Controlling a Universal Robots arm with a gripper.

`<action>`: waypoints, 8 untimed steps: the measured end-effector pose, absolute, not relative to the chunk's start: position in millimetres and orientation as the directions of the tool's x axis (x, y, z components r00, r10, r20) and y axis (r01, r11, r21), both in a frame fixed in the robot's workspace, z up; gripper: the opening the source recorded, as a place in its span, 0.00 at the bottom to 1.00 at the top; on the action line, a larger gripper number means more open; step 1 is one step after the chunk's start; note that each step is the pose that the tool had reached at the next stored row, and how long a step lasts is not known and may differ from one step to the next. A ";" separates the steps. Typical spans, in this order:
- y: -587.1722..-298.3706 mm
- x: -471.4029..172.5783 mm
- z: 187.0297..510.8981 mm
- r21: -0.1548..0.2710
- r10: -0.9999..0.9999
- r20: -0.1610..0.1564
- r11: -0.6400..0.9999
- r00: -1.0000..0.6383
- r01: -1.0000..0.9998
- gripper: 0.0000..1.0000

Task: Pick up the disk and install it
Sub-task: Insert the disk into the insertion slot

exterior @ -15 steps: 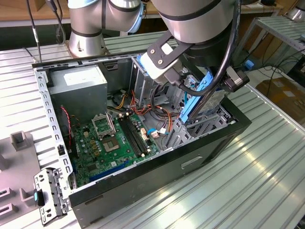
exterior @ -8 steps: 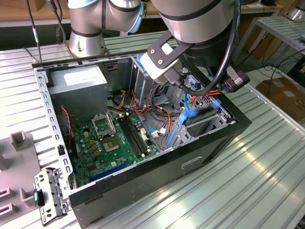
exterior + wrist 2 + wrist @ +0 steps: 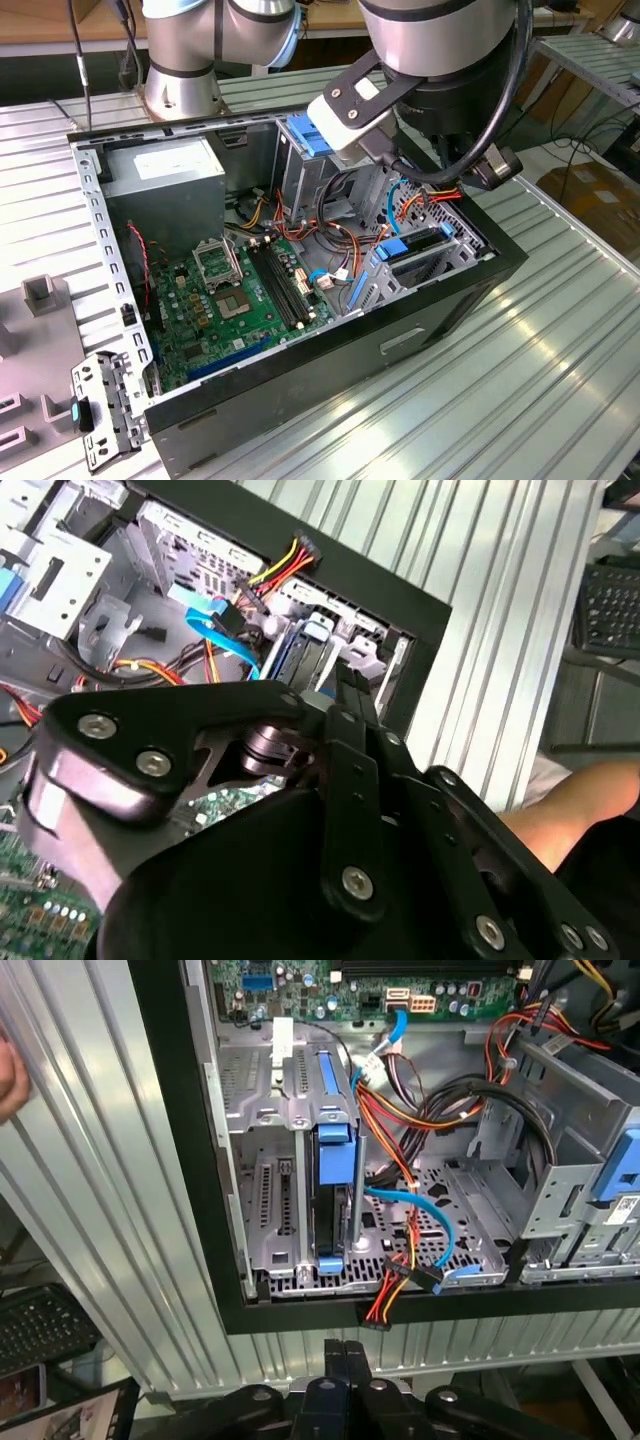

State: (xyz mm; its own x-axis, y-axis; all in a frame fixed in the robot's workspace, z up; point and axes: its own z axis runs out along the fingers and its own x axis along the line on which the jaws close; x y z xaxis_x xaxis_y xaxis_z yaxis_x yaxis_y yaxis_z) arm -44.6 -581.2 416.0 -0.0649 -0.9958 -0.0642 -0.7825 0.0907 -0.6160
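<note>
The disk [image 3: 335, 1165] stands on edge in a slot of the low metal drive cage [image 3: 270, 1110], inside the open computer case. Its light blue rails show on its upper side. In the exterior view the disk [image 3: 415, 245] sits at the case's right end, under my arm's wrist [image 3: 440, 70]. My gripper [image 3: 345, 1348] is shut with nothing in it and hangs clear of the disk, its fingertips lined up with the slot. In the second wrist view the gripper [image 3: 350, 685] points at the disk [image 3: 305, 650].
Orange, red and blue cables [image 3: 410, 1210] run beside the cage. The grey power-supply box [image 3: 165, 180], motherboard [image 3: 240, 295] and tall cage with blue bracket [image 3: 305, 135] fill the case. A person's arm [image 3: 570, 800] and keyboard [image 3: 610, 600] lie beyond the table. A loose metal bracket [image 3: 100, 405] lies outside.
</note>
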 end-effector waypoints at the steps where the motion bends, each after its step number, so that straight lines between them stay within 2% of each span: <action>1: -581.1 -40.9 415.9 -0.598 -0.996 -0.063 0.091 -0.066 -0.797 0.11; 3: -580.8 -36.6 415.9 -0.576 -0.996 -0.061 0.091 -0.068 -0.812 0.11; 5: -580.1 -27.3 415.9 -0.531 -0.996 -0.057 0.091 -0.071 -0.842 0.11; 8: -579.4 -20.1 416.0 -0.492 -0.996 -0.054 0.091 -0.074 -0.866 0.11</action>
